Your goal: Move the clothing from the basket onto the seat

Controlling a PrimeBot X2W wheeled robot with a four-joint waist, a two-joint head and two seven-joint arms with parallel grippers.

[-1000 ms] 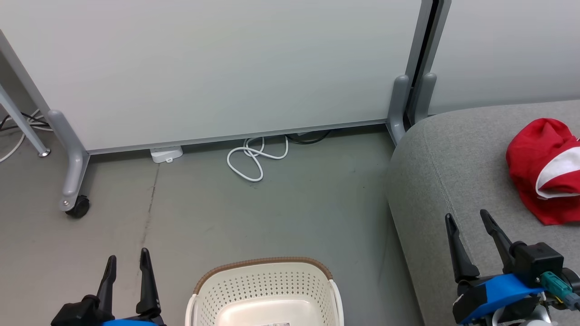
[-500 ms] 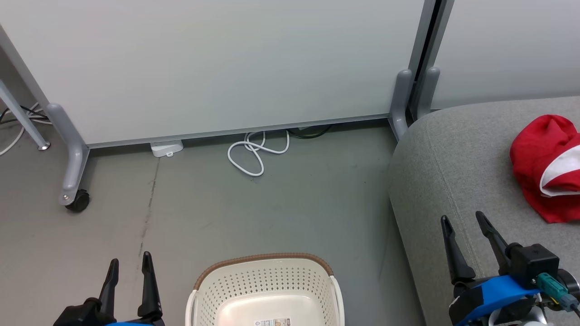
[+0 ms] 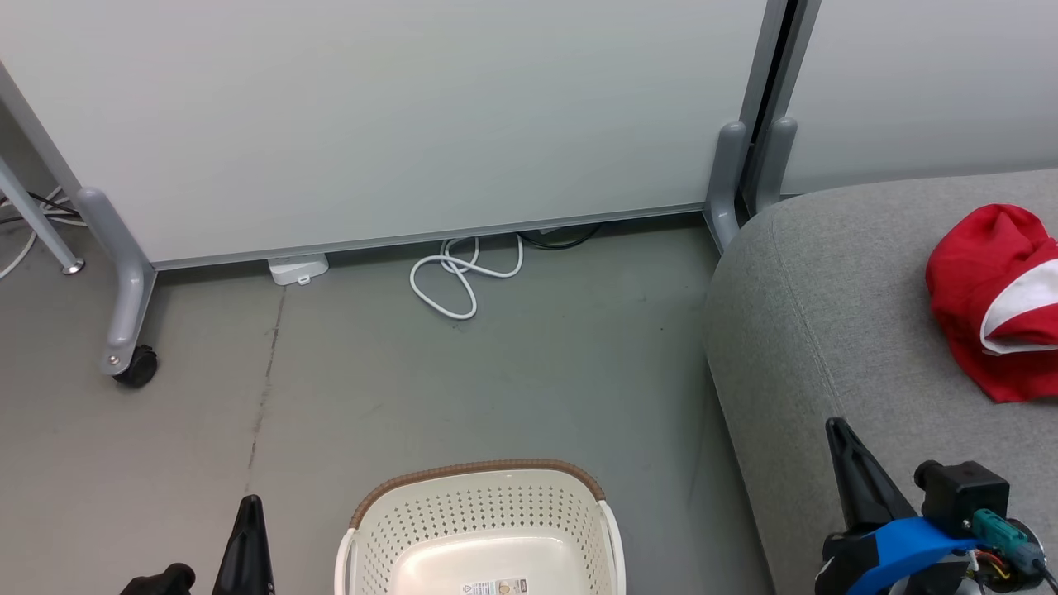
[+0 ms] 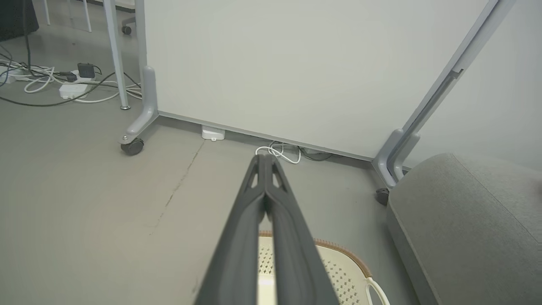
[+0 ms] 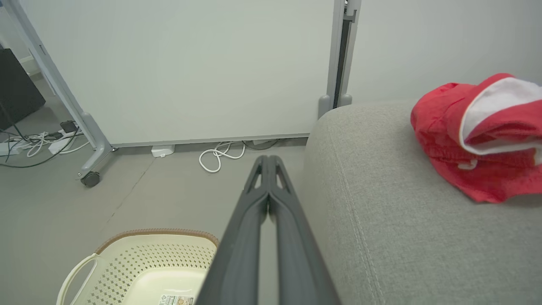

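In the head view, the clothing, a red heap with a white panel, lies on the seat, toward its right side. The right gripper hangs over the seat's near left part, well apart from the clothing. The basket stands on the floor just off the seat's left edge, and the left gripper is to the left of it.

In the left wrist view, the left gripper's two fingers press together with nothing between them, above the basket's rim.

In the right wrist view, the right gripper's fingers meet at the tips and hold nothing. The clothing lies on the seat, clear of them.
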